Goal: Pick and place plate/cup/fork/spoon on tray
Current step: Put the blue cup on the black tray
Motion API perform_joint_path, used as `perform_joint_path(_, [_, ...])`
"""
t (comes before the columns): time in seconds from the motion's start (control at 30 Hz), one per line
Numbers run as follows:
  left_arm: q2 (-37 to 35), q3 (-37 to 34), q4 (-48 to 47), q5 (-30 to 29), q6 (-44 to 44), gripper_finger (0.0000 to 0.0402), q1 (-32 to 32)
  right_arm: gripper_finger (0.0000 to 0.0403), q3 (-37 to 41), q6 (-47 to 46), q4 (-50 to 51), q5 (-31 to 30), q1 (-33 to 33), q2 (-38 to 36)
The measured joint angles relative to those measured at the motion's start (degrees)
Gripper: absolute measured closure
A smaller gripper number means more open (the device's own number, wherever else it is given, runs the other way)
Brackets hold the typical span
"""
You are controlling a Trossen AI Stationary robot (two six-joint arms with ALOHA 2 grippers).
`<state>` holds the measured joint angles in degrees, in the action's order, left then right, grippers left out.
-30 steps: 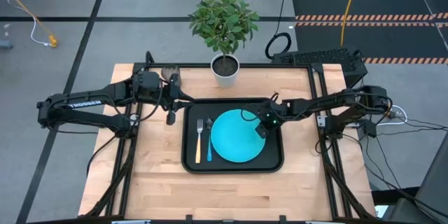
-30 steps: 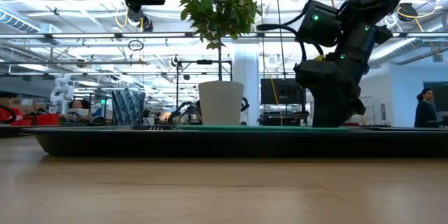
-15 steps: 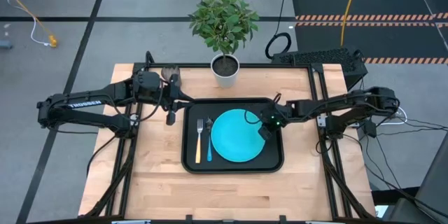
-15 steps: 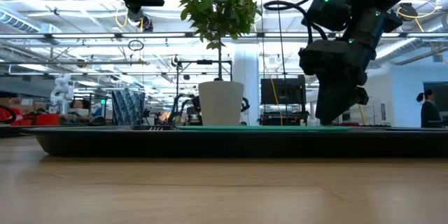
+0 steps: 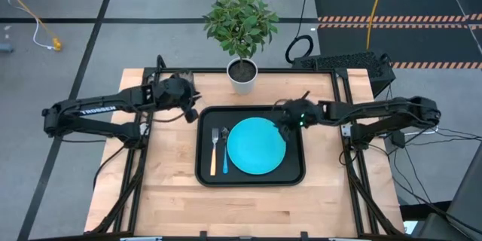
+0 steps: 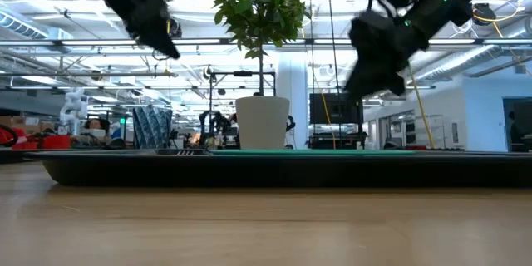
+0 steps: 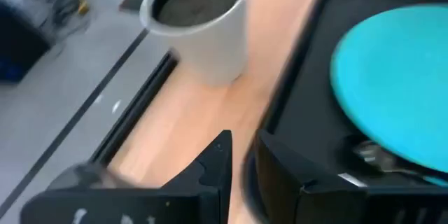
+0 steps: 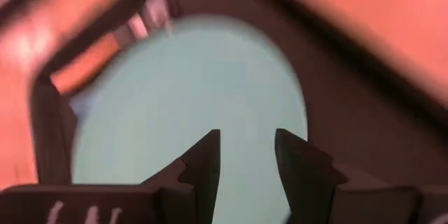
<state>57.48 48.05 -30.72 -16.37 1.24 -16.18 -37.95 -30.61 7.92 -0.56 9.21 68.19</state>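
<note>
Tray (image 5: pixel 294 167): black, in the middle of the table, below the potted plant (image 5: pixel 242 68) in the high view.
Plate (image 5: pixel 256 145): turquoise, flat inside the tray, filling its right half.
Fork (image 5: pixel 213 153): orange handle, inside the tray along its left side, just left of the plate.
Spoon (image 5: pixel 224 151): blue handle, inside the tray between fork and plate, close beside both.
Cup: grey, near the table's far edge, left of the plant pot.
Right gripper (image 5: pixel 280 114): raised above the tray's far right part, over the plate's far edge; fingers (image 8: pixel 203 164) spread apart with nothing between them, plate seen through the gap in the wrist view.
Left gripper (image 5: pixel 190 105): raised just off the tray's far left corner, between tray and plant pot; fingers (image 7: pixel 213 171) parted by a narrow gap, nothing seen pinched.
Low view: both grippers well above the tray rim, touching nothing.
</note>
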Motion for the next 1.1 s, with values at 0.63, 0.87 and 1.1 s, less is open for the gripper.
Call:
perform_joint_path(0.63, [8.38,5.71,-9.60,4.37,-5.30,0.0334,-18.59,0.0273,-0.02,18.04,-5.43,-6.86,7.16,-8.87])
perform_joint_path(0.87, [13.74,11.05,-20.54,5.92,-7.01,0.0334,-24.20,0.0273,-0.02,23.04,-8.01,-5.17,7.35,-11.71])
perform_joint_path(1.1, [17.99,16.72,-26.24,6.23,-7.30,0.0334,-25.53,0.0273,-0.02,29.52,-13.32,-5.28,7.37,-13.48])
